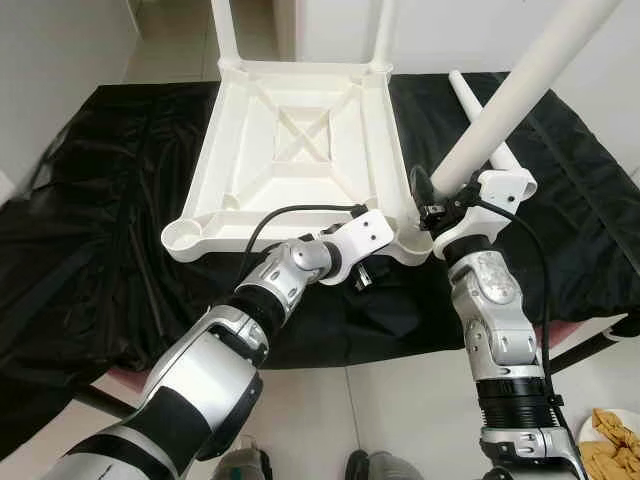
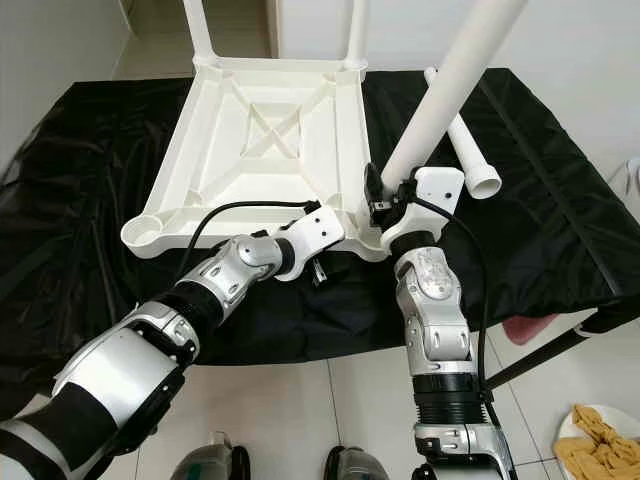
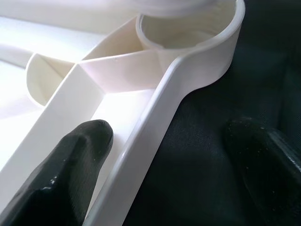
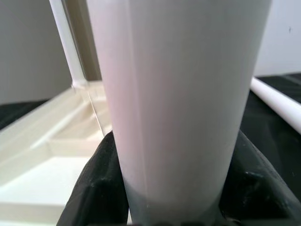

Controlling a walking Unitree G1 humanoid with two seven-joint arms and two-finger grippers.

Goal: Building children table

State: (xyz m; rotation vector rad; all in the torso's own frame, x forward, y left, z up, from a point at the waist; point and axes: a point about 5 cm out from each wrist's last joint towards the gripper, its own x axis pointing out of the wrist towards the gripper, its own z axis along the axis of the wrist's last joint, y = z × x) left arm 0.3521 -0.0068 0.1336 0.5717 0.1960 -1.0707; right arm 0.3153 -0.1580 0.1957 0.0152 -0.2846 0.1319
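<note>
While right gripper (image 1: 432, 203) clamps leg (image 1: 520, 85); tabletop (image 1: 290, 150) inverted.

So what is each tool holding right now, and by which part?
Right tool grips the white plastic table leg near its lower end. Left tool holds nothing, its fingers open astride the upturned white tabletop's rim.

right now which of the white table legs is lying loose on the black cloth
The leg lying flat on the black cloth, right of the upturned tabletop. Two others stand in the far corners, and the right gripper holds one tilted.
</note>
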